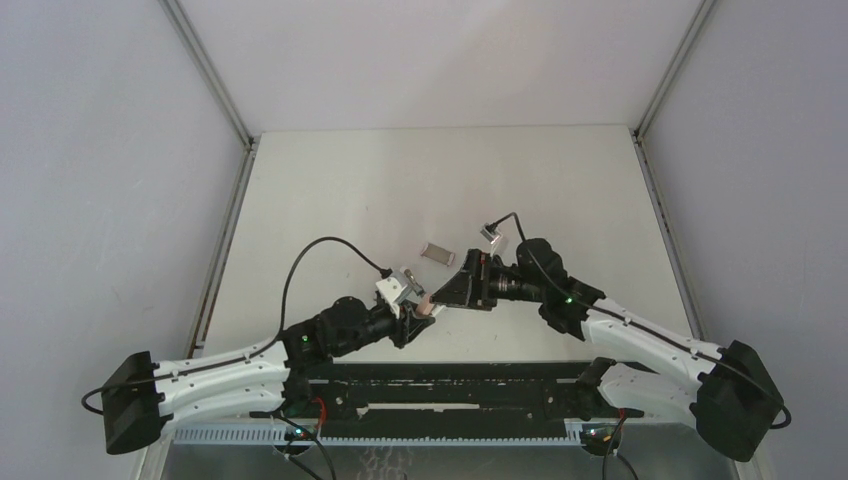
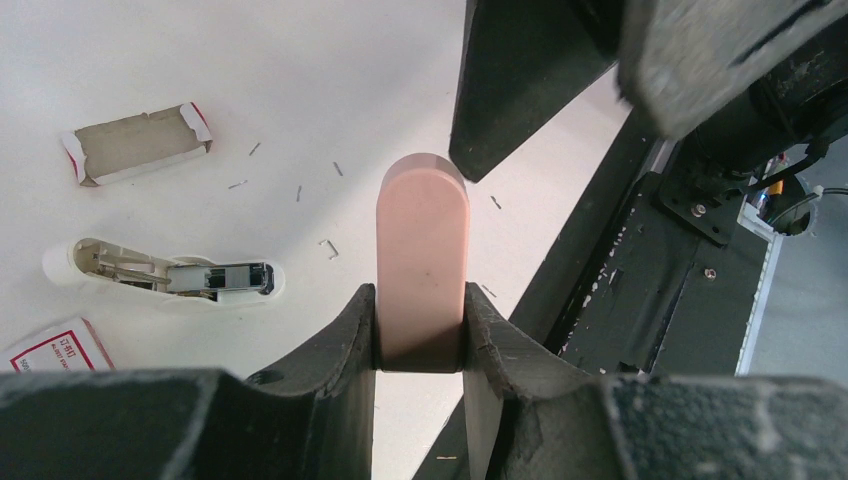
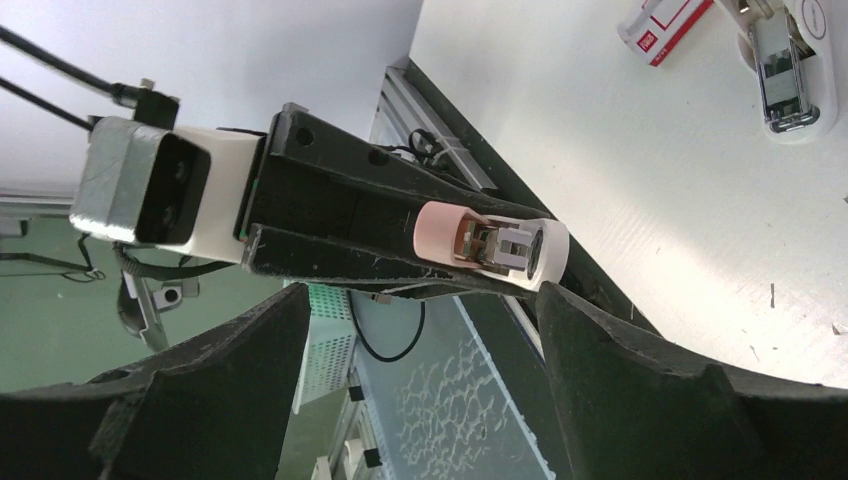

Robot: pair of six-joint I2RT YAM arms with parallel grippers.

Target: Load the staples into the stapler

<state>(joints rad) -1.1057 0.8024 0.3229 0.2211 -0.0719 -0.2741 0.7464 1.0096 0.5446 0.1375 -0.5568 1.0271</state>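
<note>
Grip on pink round-ended plastic stapler piece (image 2: 421, 250) by left gripper (image 2: 420, 310), jaws clamped on its sides, lifted off white counter (image 2: 300, 70). Just beside it, right gripper (image 3: 420, 300), jaws wide apart, holding nothing. On counter: white stapler base with metal tray (image 2: 170, 275), open cardboard staple box (image 2: 135, 143), scattered loose staples (image 2: 328, 247).

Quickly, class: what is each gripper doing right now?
Left gripper: closed on the pink stapler.
Right gripper: open, holding nothing.

Staple box (image 2: 55, 347) print illegible
</note>
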